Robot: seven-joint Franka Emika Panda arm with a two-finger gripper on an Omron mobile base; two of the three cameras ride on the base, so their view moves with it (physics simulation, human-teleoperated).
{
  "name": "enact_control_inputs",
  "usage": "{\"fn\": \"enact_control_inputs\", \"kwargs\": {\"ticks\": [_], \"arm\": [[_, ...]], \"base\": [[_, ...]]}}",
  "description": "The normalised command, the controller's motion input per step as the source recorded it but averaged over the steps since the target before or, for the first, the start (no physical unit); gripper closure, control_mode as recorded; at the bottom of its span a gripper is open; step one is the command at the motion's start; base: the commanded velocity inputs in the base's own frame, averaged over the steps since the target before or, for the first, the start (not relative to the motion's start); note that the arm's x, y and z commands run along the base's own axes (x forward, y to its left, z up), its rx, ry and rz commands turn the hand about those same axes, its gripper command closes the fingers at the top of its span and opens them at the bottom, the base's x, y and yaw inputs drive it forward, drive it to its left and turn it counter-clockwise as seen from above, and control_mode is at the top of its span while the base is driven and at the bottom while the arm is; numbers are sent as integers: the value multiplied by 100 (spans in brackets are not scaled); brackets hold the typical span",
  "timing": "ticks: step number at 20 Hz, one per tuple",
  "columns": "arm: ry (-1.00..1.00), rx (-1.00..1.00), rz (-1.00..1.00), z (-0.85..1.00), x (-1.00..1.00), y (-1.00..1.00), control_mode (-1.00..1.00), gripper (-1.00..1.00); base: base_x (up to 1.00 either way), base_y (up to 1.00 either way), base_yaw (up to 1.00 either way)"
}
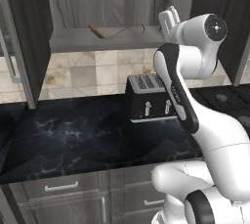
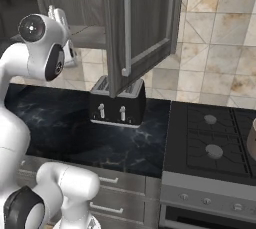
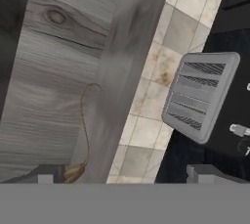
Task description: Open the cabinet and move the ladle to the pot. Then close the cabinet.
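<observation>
Cabinet [image 1: 29, 32] stands open: both doors swung out, pale grey wood interior exposed. In the right base view the right door [image 2: 142, 23] hangs out over the toaster [image 2: 117, 104], its silver bar handle [image 2: 125, 33] facing me.

Ladle [image 1: 114, 31] lies flat on the cabinet's bottom shelf [image 1: 83, 39], bowl end toward the left, thin curved handle trailing right. Nothing touches it.

My gripper [image 1: 170, 22] is raised at the right end of that shelf, near the handle end of the ladle but apart from it. Jaws spread wide, nothing between them. In the hand view the ladle's bowl sits just beside one fingertip [image 3: 46, 174].

Toaster on the dark marble counter [image 1: 73, 135], below the shelf. Stove [image 2: 215, 143] to the right; pot [image 2: 251, 145] barely visible at its right edge.
</observation>
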Motion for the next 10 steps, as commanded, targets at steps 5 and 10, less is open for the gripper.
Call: {"fn": "enact_control_inputs", "kwargs": {"ticks": [5, 10], "arm": [[1, 0, 0, 0, 36, 0, -100, -100], [1, 0, 0, 0, 32, 0, -100, -100]], "base": [[0, 0, 0], [0, 0, 0]]}}
